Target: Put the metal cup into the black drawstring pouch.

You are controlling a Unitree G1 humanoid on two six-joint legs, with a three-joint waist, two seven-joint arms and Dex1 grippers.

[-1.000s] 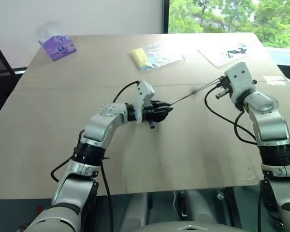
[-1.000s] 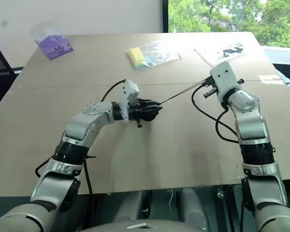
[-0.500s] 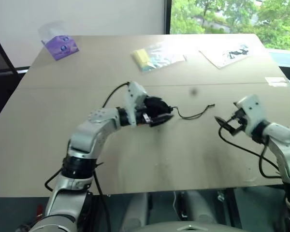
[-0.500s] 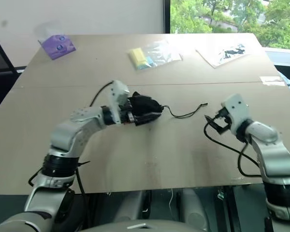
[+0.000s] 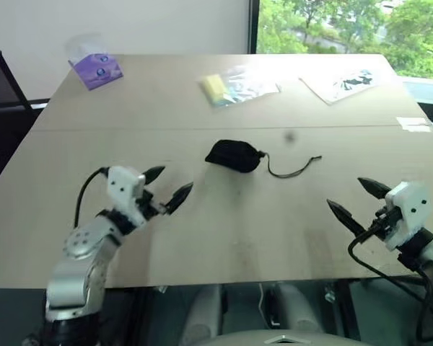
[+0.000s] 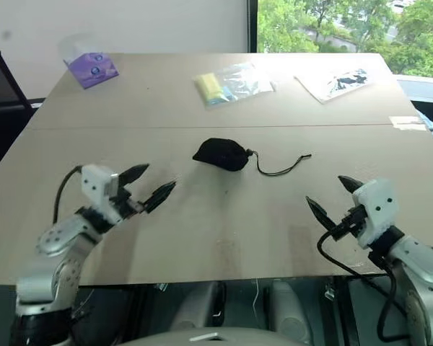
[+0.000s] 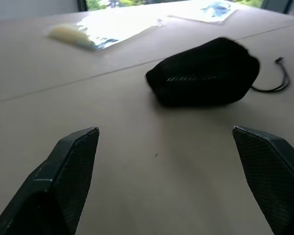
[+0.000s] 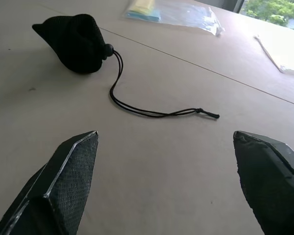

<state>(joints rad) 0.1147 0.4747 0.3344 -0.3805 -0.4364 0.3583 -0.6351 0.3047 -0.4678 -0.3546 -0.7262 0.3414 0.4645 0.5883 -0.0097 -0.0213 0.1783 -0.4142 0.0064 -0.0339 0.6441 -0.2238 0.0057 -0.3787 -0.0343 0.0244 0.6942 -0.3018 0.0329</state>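
Black drawstring pouch (image 5: 233, 156) lies bunched on the surface (image 5: 224, 223), about midway between the left and right edges and a little nearer the far edge than the near one. Mouth is cinched shut; its cord (image 5: 292, 169) trails loosely toward the right edge and ends in a knot. The metal cup cannot be made out; the pouch bulges.

My left fingers (image 5: 167, 187) stand spread wide, empty, above the surface near the near-left corner, pointing toward the pouch, well apart from it. My right fingers (image 5: 355, 202) are spread wide too, empty, near the near-right corner, well apart from the cord's end.

Along the far edge: purple packet (image 5: 96, 70) at the far-left corner, clear bag with a yellow item (image 5: 234, 85) near the middle, printed sheet (image 5: 344, 81) toward the far-right corner.
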